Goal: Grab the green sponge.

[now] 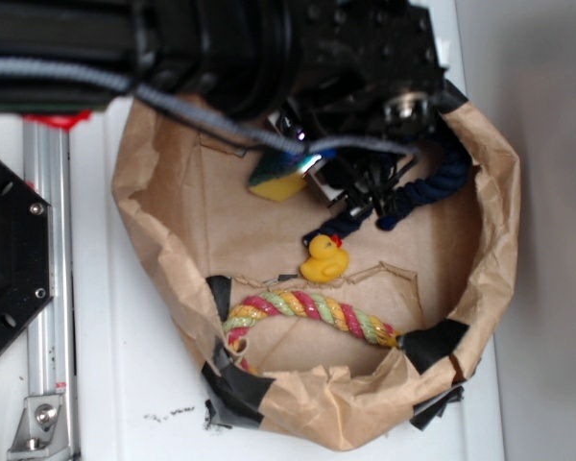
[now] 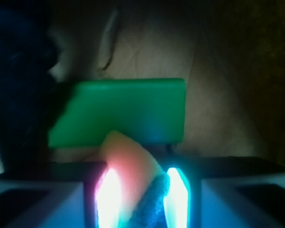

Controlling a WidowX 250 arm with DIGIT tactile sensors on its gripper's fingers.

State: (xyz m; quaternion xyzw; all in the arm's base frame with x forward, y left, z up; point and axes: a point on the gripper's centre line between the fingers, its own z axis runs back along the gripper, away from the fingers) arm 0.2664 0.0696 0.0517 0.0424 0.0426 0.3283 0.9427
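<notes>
In the wrist view the green sponge (image 2: 123, 111) is seen lying flat on the brown paper just beyond the hand (image 2: 137, 194); it is not held. The narrow gap between the two lit fingers (image 2: 109, 194) is filled by a corner of the yellow sponge (image 2: 130, 166) with its dark scrub layer, so the hand is seen pressed together on this yellow sponge.

In the exterior view the green sponge cannot be found, because that place is covered by the black arm. The yellow sponge (image 1: 276, 181) is seen at the tip of the hand (image 1: 317, 168), inside a crumpled paper bag (image 1: 490, 240) that is placed on the white counter (image 1: 125, 384). A dark blue rope (image 1: 432, 187), a rubber duck (image 1: 324, 259) and a coloured rope (image 1: 312, 315) are also contained in the bag.
</notes>
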